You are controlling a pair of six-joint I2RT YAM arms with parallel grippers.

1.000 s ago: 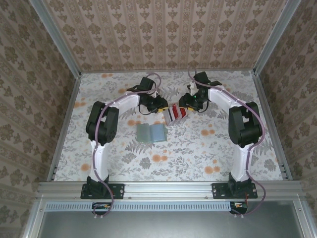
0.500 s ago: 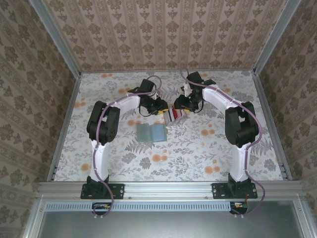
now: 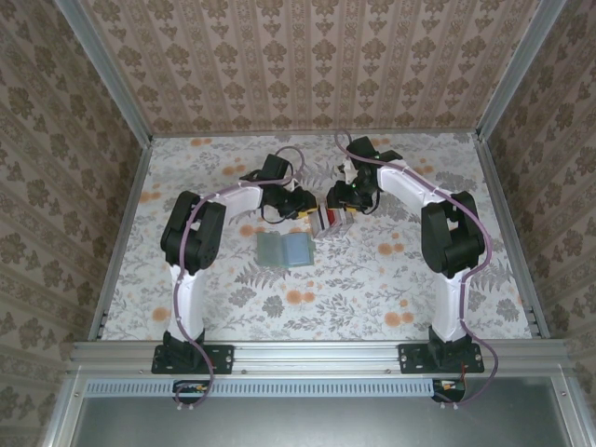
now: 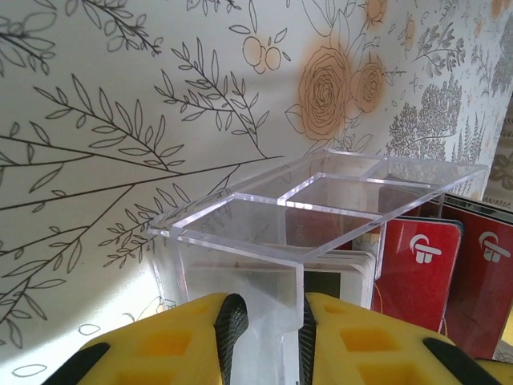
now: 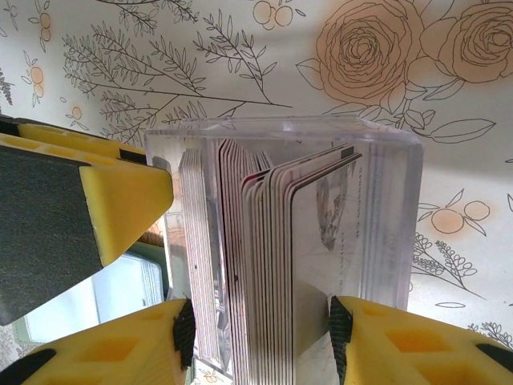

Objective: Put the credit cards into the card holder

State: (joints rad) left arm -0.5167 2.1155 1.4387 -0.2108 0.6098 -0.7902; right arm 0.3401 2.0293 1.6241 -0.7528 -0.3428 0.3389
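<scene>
Toward the far middle of the table (image 3: 372,289), a clear plastic box (image 4: 321,192) is being held between the two arms, which are being brought together there from either side. The left jaws are being held part open at one end of the box, with the plastic showing between the two yellow fingers (image 4: 184,337). The right jaws are being held part open at the credit cards (image 5: 272,265), which are standing on edge loosely inside the box. Pale cards with dark edges are being shown to the right wrist camera, while red ones with a white logo are being seen through the box from the left wrist (they are standing upright at its far end). The card holder (image 3: 287,250) is being left flat on the table, a grey-green and light blue rectangle near the box on the side toward the arm bases and slightly to the left, apart from both pairs of jaws and from the cards.
</scene>
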